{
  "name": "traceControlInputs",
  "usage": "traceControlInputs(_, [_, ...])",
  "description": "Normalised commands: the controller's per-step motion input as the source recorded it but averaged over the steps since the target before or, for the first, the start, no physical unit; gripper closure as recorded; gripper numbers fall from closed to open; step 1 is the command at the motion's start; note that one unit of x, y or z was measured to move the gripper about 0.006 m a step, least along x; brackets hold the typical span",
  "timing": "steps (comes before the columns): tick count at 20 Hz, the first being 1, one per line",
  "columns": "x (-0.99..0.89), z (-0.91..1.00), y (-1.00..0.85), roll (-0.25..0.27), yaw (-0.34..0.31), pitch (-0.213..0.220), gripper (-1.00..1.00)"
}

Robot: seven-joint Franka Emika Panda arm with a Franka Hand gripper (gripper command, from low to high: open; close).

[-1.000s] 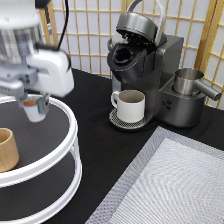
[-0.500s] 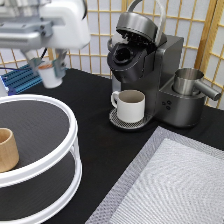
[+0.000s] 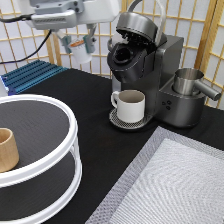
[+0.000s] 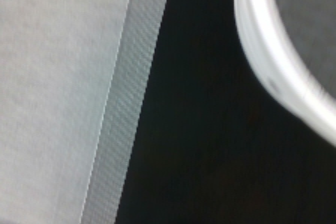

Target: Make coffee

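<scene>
The coffee pod (image 3: pixel 80 50), small and white with an orange-printed top, hangs high in the air at the exterior view's top left, and my gripper (image 3: pixel 79 44) is shut on it. It sits just left of the dark coffee machine (image 3: pixel 150 75), whose lid (image 3: pixel 137 22) stands open over the empty brew chamber (image 3: pixel 122 55). A cream handled mug (image 3: pixel 131 105) stands on the machine's drip tray. The wrist view holds only the black table (image 4: pixel 202 150), a grey mat (image 4: pixel 60 100) and a white curved rim (image 4: pixel 277 60).
A two-tier round white shelf (image 3: pixel 55 165) fills the exterior view's lower left, with a tan wooden cup (image 3: pixel 6 149) on its upper tier. A steel jug (image 3: pixel 189 81) stands on the machine's right side. A grey mat (image 3: pixel 175 185) lies bottom right, a blue rack (image 3: pixel 30 75) at back left.
My gripper has risen from over the round shelf and travelled to the right with the pod, ending close to the machine's open chamber.
</scene>
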Motion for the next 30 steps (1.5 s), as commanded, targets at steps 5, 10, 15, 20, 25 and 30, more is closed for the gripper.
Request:
traceControlInputs(5, [0.51, 0.20, 0.16, 0.329, -0.013, 0.239, 1.00])
traceControlInputs(10, [0.41, 0.38, 0.01, 0.307, -0.033, 0.147, 1.00])
traceControlInputs(15, [0.39, 0.58, 0.07, 0.218, -0.043, 0.016, 1.00])
traceControlInputs(20, [0.36, 0.14, 0.30, 0.120, -0.026, 0.003, 1.00])
traceControlInputs(25, [0.01, -0.05, 0.33, 0.020, 0.000, 0.019, 1.00])
traceControlInputs(30, [0.13, 0.06, 0.33, 0.000, 0.000, 0.025, 1.00])
